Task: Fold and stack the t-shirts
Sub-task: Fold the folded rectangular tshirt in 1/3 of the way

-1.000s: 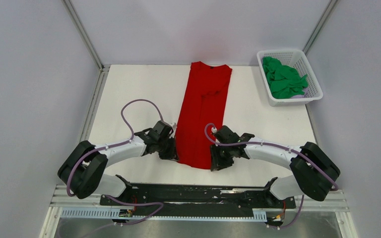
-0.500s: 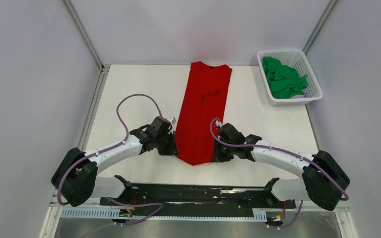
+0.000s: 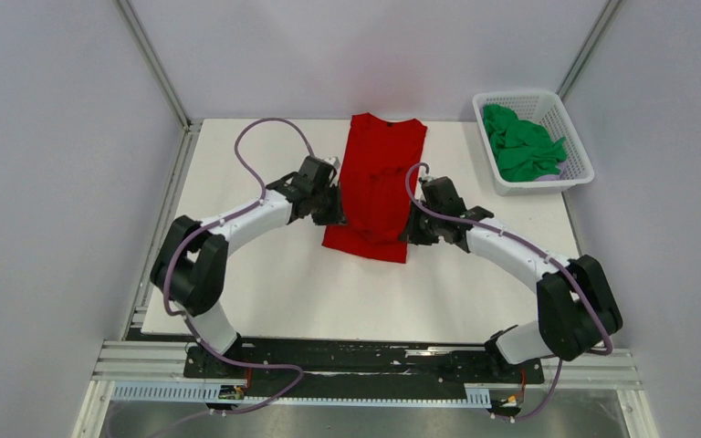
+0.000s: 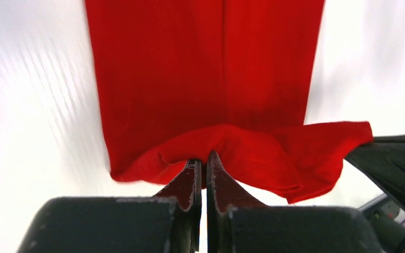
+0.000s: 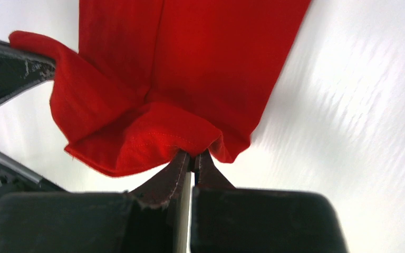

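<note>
The red t-shirt (image 3: 379,173) lies in the middle of the table as a narrow lengthwise strip, collar at the far end. Its near hem is lifted and doubled back over the strip. My left gripper (image 3: 336,206) is shut on the hem's left corner, and the left wrist view shows its tips (image 4: 204,158) pinching red cloth (image 4: 205,68). Shut on the right corner is my right gripper (image 3: 413,225), whose tips (image 5: 194,156) bite the stitched hem of the red t-shirt (image 5: 211,58). The green t-shirt (image 3: 522,146) is crumpled in the basket.
A white lattice basket (image 3: 548,185) stands at the table's far right corner. Metal frame posts and grey walls close in the table on the left, back and right. Purple cables loop above both arms.
Both arms have swung away from the near edge toward the collar, carrying the hem with them. The red strip now looks about three quarters as long on the table.
</note>
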Robot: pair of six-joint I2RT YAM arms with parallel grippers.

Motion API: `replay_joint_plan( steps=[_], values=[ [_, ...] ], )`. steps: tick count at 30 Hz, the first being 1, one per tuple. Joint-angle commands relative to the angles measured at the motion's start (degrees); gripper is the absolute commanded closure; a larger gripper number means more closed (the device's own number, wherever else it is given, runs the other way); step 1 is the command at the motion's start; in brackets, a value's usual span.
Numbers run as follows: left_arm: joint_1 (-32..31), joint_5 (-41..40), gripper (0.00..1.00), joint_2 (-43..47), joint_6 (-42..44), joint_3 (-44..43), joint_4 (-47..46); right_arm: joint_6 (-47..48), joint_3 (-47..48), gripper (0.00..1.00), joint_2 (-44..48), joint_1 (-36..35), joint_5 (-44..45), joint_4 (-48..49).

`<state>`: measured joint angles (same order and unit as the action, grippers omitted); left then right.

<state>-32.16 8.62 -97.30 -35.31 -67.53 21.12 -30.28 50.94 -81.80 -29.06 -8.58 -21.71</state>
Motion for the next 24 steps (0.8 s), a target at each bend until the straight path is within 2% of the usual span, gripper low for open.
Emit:
replay_joint_plan(
  steps=[1,6,14,19,24],
  values=[
    [2.84,1.31,1.00,-6.41,3.60,-9.98,0.30,5.92,7.23,1.00,-5.10,3.70,-1.12,3.69],
    [5.43,2.15,1.00,-12.19,4.40,-16.77,0.44,6.05,12.81,1.00,-10.76,8.53,-3.54,4.78],
    [7.74,3.30,1.00,-22.63,7.64,-30.33,3.86,6.65,19.61,1.00,-16.92,11.14,-2.80,5.45],
    [8.67,3.75,1.00,-26.87,7.73,-34.55,4.41,5.97,21.79,0.99,-21.03,12.17,-2.59,6.53],
    [9.53,4.10,0.92,-31.12,7.66,-39.15,5.76,5.81,24.79,0.95,-25.09,13.52,-2.15,8.85]
  ],
)
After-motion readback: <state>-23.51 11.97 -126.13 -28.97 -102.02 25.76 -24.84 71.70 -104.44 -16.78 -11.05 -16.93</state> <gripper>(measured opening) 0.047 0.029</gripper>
